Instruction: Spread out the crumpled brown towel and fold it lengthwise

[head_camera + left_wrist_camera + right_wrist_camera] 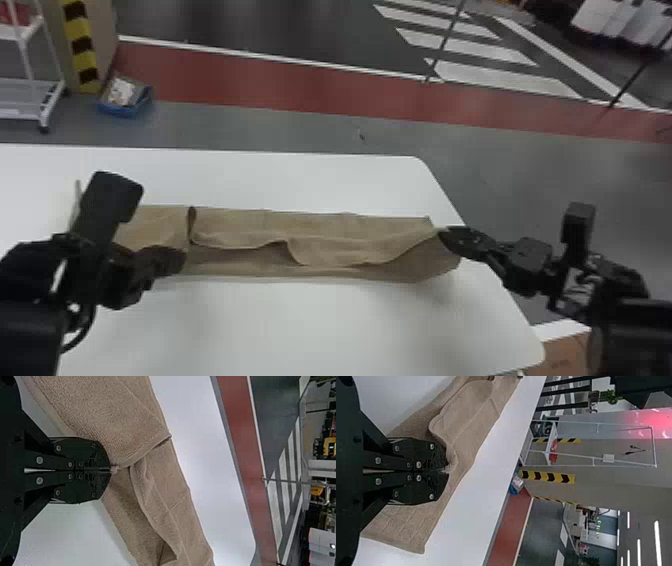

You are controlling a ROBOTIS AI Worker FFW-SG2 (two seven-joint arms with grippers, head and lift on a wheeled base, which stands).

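On the left, we are pinching a tiny bit of the brown towel [320,252] in the shut jaws of our left gripper [181,260]. The towel is lying in a long, skinny strip on the white table [300,325]. Its top layer is making a little bump near the left, then wiggling and sagging over the bottom layer in the middle. On the right, near the table's edge, our right gripper [444,233] is squeezing the top layer's edge in its shut jaws.

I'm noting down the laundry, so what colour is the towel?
Brown, a light tan shade; the towel shows best in the left wrist view.
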